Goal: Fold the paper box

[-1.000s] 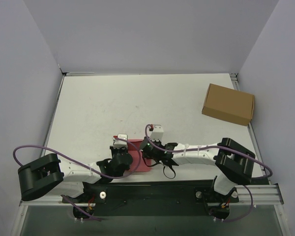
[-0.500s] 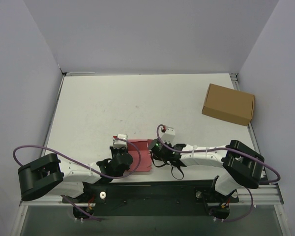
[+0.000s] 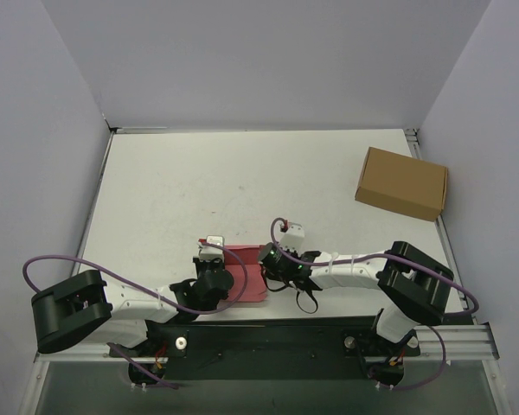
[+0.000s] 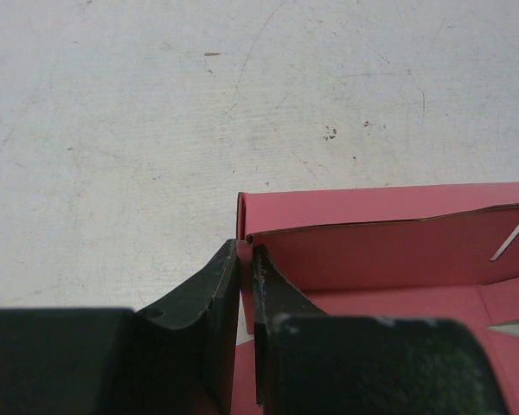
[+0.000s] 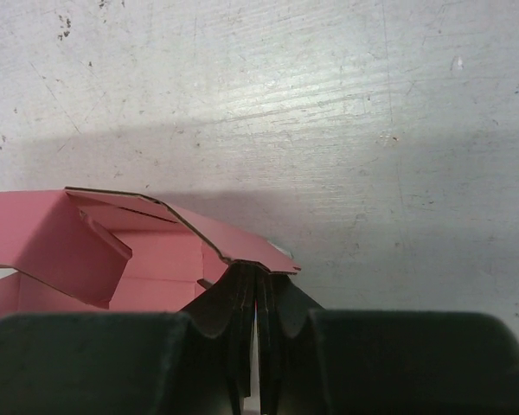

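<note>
Paper box (image 3: pixel 245 275): pink card, part-folded, at near edge of desk (image 3: pixel 199 190), between both arms.
Left jaws: pinched narrow on the left wall corner.
Right jaws: clamped on the right flap edge.
Tip: probably anchor with the left, swing the right flap inward along its crease; thin card may tear.

White table (image 3: pixel 173 190): paper box (image 3: pixel 253 282) at near edge; brown cardboard box (image 3: pixel 401 182) far right.
</note>
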